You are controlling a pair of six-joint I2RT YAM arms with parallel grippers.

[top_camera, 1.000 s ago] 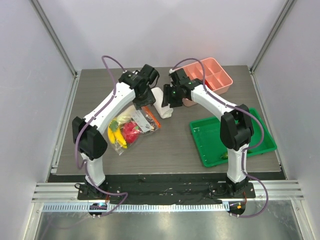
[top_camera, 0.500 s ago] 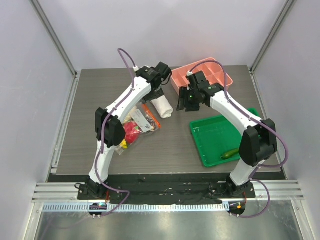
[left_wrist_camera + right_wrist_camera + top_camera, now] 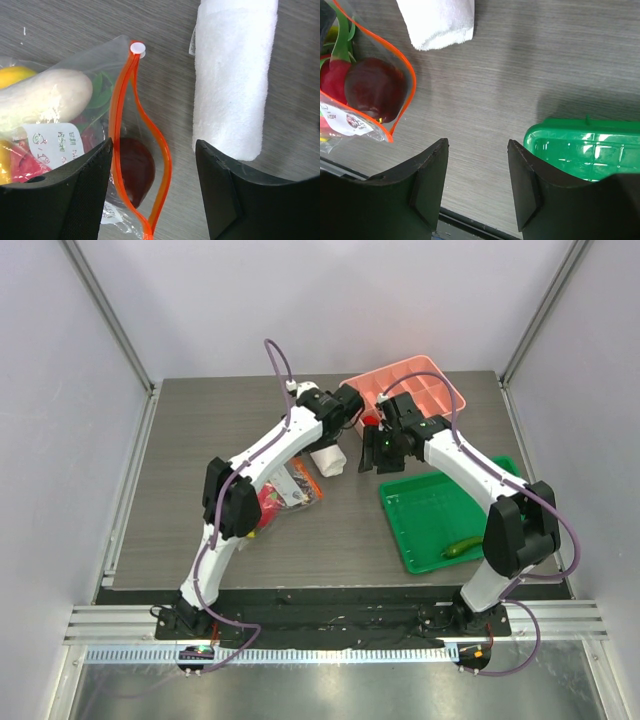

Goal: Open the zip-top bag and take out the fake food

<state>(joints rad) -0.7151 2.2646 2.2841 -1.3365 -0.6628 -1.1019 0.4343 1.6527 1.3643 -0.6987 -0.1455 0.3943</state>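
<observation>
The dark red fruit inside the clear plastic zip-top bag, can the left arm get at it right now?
Probably yes. The zip-top bag gapes open along its orange strip, the dark red fruit lies just inside, and the left gripper hangs open over it; the rolled white towel lies aside.

The clear bag (image 3: 85,125) lies flat, its orange zip strip (image 3: 119,100) parted. A dark red fruit (image 3: 134,167) sits at the mouth, a white vegetable (image 3: 45,100) deeper.

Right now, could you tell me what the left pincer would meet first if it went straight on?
Probably the gaping mouth of the zip-top bag, then the dark red fruit inside it. The left pincer is open and aimed there; the white towel lies beside. Depth is uncertain.
</observation>
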